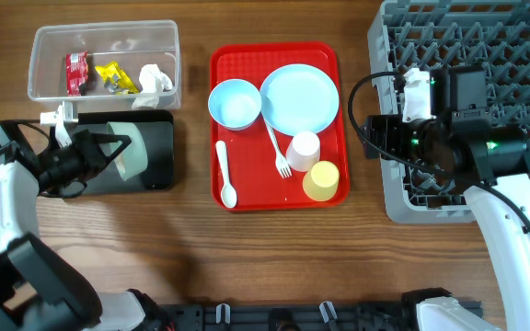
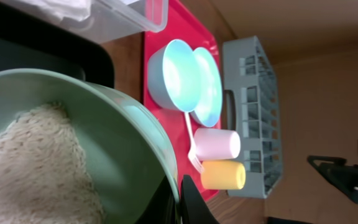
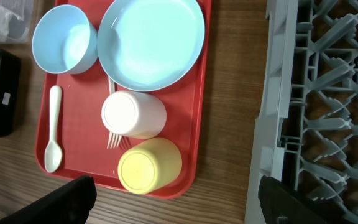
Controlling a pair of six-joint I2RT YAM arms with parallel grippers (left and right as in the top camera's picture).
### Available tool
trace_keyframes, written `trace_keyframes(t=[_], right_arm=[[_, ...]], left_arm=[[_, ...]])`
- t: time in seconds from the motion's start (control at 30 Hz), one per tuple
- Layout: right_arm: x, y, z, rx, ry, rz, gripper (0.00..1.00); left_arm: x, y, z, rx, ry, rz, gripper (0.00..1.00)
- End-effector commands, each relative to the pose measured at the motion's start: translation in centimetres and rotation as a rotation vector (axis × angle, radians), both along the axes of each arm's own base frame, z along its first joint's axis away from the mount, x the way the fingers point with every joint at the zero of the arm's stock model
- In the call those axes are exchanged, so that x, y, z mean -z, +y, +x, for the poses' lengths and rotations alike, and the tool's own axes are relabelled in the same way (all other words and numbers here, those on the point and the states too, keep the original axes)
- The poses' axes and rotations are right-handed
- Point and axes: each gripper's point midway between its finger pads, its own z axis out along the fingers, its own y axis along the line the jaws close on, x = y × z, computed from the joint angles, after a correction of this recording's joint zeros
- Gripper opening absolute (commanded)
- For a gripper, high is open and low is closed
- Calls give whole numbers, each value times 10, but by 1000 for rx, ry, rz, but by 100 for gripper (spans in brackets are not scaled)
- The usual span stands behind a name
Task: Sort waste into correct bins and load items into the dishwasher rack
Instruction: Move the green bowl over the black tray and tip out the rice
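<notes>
left end effector point(image 1: 109, 152): gripping tilted rice bowl point(image 1: 134, 152) left of red tray point(image 1: 251, 175) | right end effector point(image 1: 374, 138): wide | spoon point(image 1: 225, 173): scoop toward tray's near edge

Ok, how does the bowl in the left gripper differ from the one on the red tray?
The held bowl, in the left gripper, is tipped on its side over the black tray; the tray bowl sits upright on the red tray. The held bowl carries white grains; the tray bowl is empty. The held bowl looks pale green, the tray bowl pale blue. Both are round, of similar size.
</notes>
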Motion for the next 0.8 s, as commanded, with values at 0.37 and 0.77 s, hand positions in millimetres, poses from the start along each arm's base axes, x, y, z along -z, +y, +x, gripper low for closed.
trace_keyframes(t=[0.37,0.77], right_arm=[[7,-5,-3,19,29,-15,89],[7,-5,-3,18,29,-16,88]], left_arm=[[-13,13,10,-27,-124,-346,4],[-35,19,9,-41,-187,-460,4]])
